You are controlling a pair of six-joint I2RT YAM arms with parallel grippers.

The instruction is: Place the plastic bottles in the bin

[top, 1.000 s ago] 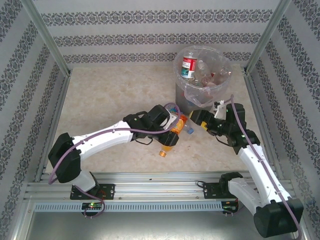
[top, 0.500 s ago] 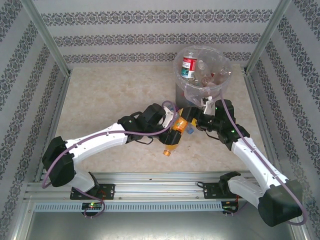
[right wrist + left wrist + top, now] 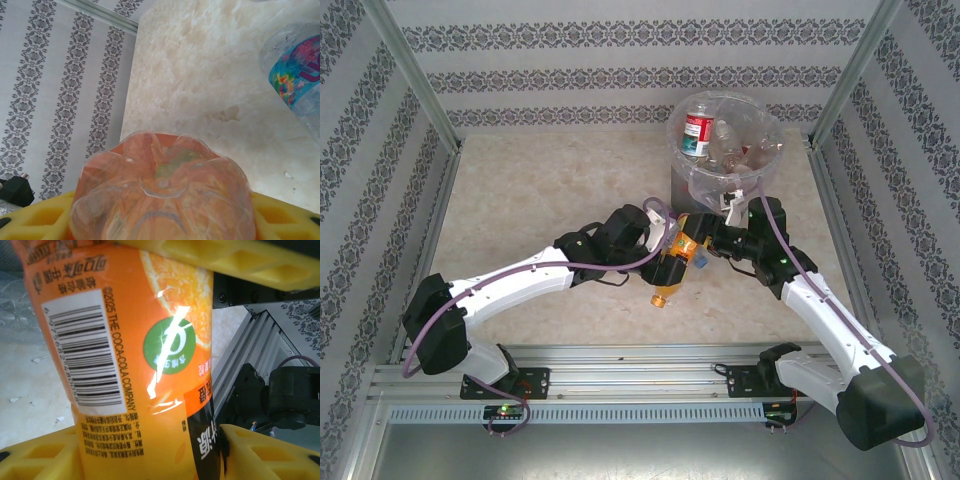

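Observation:
An orange-labelled plastic bottle (image 3: 670, 272) hangs over the table in front of the bin, orange cap pointing toward the near edge. My left gripper (image 3: 667, 258) is shut on it; its yellow fingers (image 3: 235, 262) press the label (image 3: 125, 355) from both sides. My right gripper (image 3: 705, 246) is closing on the bottle's clear base (image 3: 162, 200), a yellow finger (image 3: 35, 220) on either side. A blue-labelled bottle (image 3: 295, 70) lies on the table just beyond. The grey bin (image 3: 692, 195), lined with a clear bag, holds several bottles, one red-labelled (image 3: 697, 133).
The marble-patterned tabletop (image 3: 540, 190) stretches bare to the left and behind the arms. Patterned walls and aluminium posts (image 3: 415, 80) fence in the table. The rail (image 3: 620, 385) with both arm bases runs along the near edge.
My right gripper has swung left and forward until its fingers flank the base of the orange bottle. My left gripper has shifted the bottle slightly toward the right arm.

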